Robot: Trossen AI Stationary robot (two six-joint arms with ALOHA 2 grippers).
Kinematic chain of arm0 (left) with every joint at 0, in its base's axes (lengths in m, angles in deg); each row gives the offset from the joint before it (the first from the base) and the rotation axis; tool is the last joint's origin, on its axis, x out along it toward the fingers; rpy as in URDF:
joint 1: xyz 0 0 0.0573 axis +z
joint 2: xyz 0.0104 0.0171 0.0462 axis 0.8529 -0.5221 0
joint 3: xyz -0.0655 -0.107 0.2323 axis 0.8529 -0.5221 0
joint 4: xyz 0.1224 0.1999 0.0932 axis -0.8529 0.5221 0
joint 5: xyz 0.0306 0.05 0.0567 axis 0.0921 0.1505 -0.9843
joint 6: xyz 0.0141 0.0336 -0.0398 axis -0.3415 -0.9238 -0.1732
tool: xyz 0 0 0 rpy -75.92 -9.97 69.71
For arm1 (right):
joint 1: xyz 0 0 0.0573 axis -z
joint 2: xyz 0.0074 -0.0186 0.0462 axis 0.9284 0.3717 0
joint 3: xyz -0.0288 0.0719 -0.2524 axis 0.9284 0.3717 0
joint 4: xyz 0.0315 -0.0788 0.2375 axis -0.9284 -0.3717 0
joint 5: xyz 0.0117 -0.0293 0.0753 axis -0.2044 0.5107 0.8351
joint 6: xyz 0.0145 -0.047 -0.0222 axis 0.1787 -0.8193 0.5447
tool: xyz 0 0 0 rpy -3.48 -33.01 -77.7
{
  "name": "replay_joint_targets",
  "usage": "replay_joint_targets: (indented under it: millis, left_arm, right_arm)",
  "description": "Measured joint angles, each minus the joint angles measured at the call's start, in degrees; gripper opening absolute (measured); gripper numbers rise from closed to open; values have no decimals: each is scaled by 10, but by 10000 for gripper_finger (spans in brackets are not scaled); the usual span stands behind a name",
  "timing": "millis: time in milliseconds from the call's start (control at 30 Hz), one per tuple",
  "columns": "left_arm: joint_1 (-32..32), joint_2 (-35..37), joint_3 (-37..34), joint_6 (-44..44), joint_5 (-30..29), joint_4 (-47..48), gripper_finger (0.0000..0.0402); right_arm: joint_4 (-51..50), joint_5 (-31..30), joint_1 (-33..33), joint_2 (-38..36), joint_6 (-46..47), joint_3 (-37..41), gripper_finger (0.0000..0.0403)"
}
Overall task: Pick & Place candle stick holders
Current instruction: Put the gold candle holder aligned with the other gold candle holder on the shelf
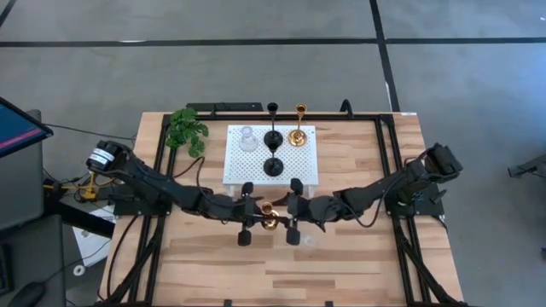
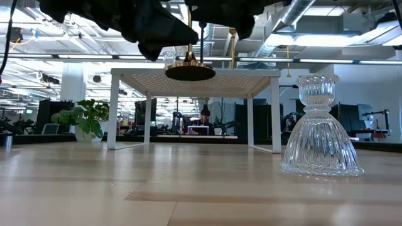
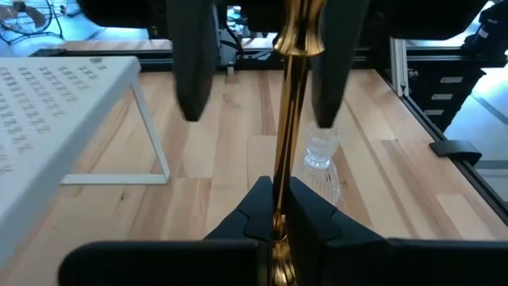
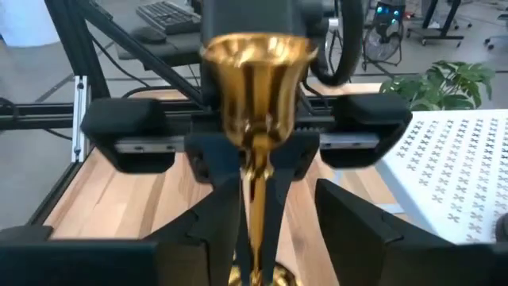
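Midair, the gold holder hangs just near of the white platform: left gripper jaws clamped on its stem, right gripper jaws apart. Close right on the stem, then open left.

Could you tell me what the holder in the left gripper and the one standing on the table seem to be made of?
The gold candle holder, gripped by its stem in the left gripper, looks like polished brass or brass-plated metal: bright yellow with mirror-like highlights. The clear candle holder looks like pressed glass, possibly clear plastic: transparent, with ribbed flutes that catch the light.
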Motion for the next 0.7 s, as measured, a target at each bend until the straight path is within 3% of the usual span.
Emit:
replay_joint_targets:
  millis: [267, 500, 700]
  left_arm:
    - [0, -18, 23, -17, 1, -2, 15]
    - [1, -18, 23, -24, 8, -3, 21]
    - [0, -18, 24, -32, -9, -4, 60]
  right_arm:
    - [10, 3, -2, -1, -16, 0, 96]
    - [11, 3, -2, -1, -31, 0, 12]
    - [11, -31, -19, -1, -59, 0, 8]
